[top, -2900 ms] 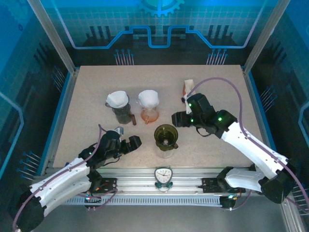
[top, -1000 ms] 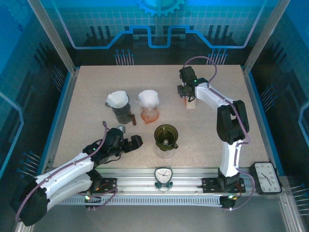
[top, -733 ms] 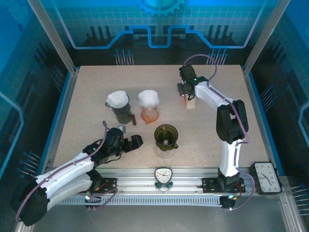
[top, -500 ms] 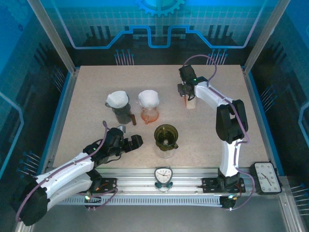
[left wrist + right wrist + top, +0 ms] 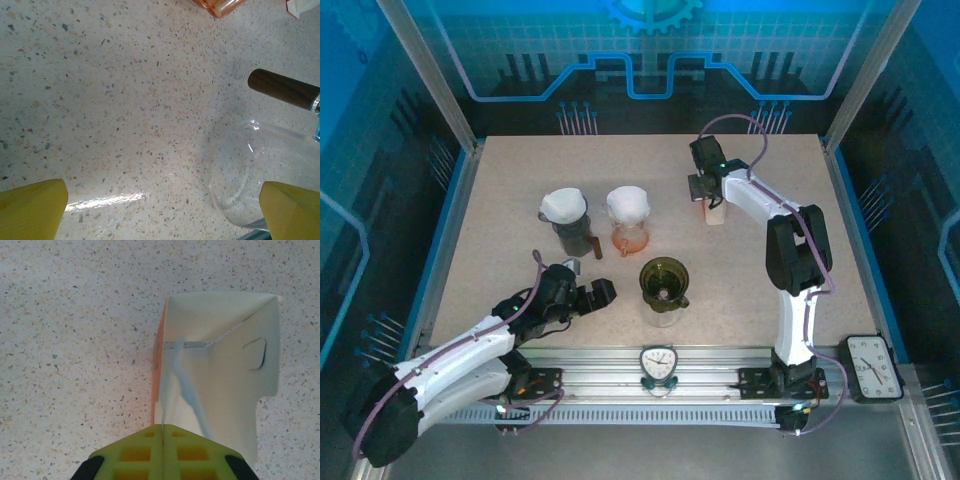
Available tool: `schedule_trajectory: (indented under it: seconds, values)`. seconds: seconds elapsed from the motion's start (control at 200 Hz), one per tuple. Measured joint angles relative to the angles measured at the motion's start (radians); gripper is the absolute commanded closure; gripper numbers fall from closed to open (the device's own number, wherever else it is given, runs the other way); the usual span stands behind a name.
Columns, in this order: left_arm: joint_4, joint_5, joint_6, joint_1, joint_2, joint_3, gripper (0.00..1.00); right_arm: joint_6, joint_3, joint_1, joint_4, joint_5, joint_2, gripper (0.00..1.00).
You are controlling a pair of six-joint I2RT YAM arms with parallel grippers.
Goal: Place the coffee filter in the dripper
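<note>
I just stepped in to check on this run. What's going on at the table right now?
The right gripper is at the far side of the table, shut on the edge of a paper coffee filter inside the open filter box. The green dripper near the front has no filter yet. The dark dripper and the orange dripper already hold one each. The left gripper sits open left of the green dripper, holding nothing.

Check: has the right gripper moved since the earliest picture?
Yes: right gripper went from beside the green dripper back to the filter box, pinching a filter.
</note>
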Motion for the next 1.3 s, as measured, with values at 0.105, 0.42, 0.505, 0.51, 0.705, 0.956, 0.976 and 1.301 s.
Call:
schedule_trajectory:
  seconds: [0.105, 0.42, 0.505, 0.51, 0.705, 0.956, 0.976, 1.301]
  values:
    - [0.0, 0.0, 0.0, 0.0, 0.0, 0.0, 0.01, 0.0, -0.002, 0.003, 0.0, 0.004, -0.005, 1.0]
    - [0.0, 0.0, 0.0, 0.0, -0.005, 0.0, 0.01, 0.023, -0.145, 0.046, 0.015, 0.006, -0.211, 1.0]
    - [0.0, 0.0, 0.001, 0.0, -0.011, 0.0, 0.01, 0.036, -0.209, 0.059, 0.015, 0.006, -0.304, 1.0]
    - [0.0, 0.0, 0.0, 0.0, -0.012, 0.0, 0.01, 0.038, -0.212, 0.06, 0.016, 0.006, -0.308, 1.0]
    - [-0.009, 0.008, 0.005, 0.0, -0.016, 0.011, 0.01, 0.075, -0.36, 0.119, 0.004, 0.002, -0.556, 1.0]
    - [-0.045, 0.026, 0.023, 0.0, -0.04, 0.051, 0.01, 0.107, -0.438, 0.21, -0.124, -0.039, -0.882, 1.0]
    - [-0.049, 0.027, 0.024, 0.0, -0.042, 0.053, 0.01, 0.107, -0.438, 0.216, -0.138, -0.046, -0.905, 1.0]
    - [-0.091, 0.055, 0.031, 0.0, -0.058, 0.079, 0.01, 0.098, -0.237, 0.359, -0.477, -0.192, -0.999, 1.0]
